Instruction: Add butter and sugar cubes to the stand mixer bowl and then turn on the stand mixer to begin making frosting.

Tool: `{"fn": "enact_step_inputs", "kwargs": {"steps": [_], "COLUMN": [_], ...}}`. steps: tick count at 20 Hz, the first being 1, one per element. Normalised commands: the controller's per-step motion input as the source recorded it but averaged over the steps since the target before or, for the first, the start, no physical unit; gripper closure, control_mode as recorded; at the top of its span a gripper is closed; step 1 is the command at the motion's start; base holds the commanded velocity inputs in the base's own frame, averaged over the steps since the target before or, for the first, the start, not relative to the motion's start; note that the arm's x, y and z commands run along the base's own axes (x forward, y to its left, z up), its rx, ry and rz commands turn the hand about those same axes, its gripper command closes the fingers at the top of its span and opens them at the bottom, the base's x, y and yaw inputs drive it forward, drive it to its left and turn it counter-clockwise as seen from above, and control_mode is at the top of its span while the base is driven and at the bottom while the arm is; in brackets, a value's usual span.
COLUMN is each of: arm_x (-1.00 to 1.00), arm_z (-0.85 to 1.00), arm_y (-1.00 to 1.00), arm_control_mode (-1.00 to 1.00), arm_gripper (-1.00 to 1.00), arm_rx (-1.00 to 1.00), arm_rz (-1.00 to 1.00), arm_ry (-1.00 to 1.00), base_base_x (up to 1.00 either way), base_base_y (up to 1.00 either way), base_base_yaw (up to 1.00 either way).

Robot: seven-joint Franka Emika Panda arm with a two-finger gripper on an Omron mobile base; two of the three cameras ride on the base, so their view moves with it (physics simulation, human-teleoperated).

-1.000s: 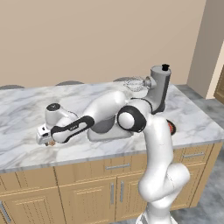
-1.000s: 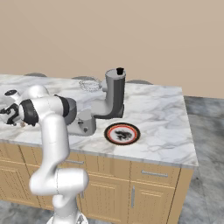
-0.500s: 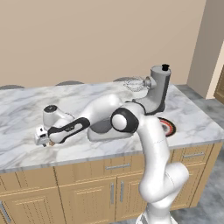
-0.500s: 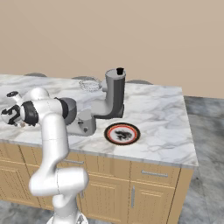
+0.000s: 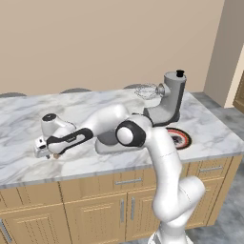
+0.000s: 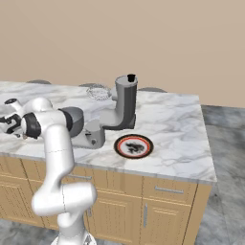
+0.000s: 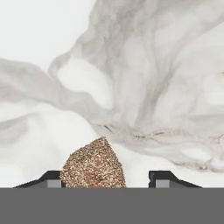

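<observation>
Since a second ago the arm has sunk a little lower over the marble surface (image 5: 19, 167). Jaws (image 7: 105, 179) partly open, straddling one sugar cube (image 7: 93, 165); left tip touches the cube, right tip stands apart, so a firm hold cannot be told. From the left base view the hand sits at 9 o'clock of the stand mixer (image 5: 167, 102). Stand mixer bowl (image 5: 109, 139) lies between them. Red-rimmed plate (image 6: 134, 146) at 5 o'clock of the mixer.

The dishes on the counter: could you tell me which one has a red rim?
The flat plate beside the stand mixer; the mixer's bowl has none.
</observation>
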Motion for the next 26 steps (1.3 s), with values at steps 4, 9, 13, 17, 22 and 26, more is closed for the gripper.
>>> {"fn": "enact_step_inputs", "kwargs": {"steps": [4, 9, 13, 17, 22, 26], "arm_x": [-0.04, -0.14, -0.24, -0.28, -0.19, 0.0], "arm_z": [-0.06, -0.01, 0.3, 0.97, 1.0, 0.85], "arm_y": [-0.08, -0.23, -0.14, -0.33, -0.52, -0.69], "arm_control_mode": [-1.0, -1.0, -1.0, -1.0, -1.0, -1.0], "arm_gripper": [1.0, 1.0, 1.0, 1.0, 1.0, 1.0], "arm_rx": [-0.05, -0.03, 0.0, 0.04, 0.05, 0.0], "arm_rz": [0.0, 0.0, 0.0, 0.0, -0.03, -0.07], "arm_ry": [0.0, 0.0, 0.0, -0.06, -0.05, 0.0], "base_base_x": [0.0, 0.0, 0.0, 0.0, 0.0, 0.0], "base_base_y": [0.0, 0.0, 0.0, 0.0, 0.0, 0.0], "base_base_yaw": [0.0, 0.0, 0.0, 0.0, 0.0, 0.0]}}
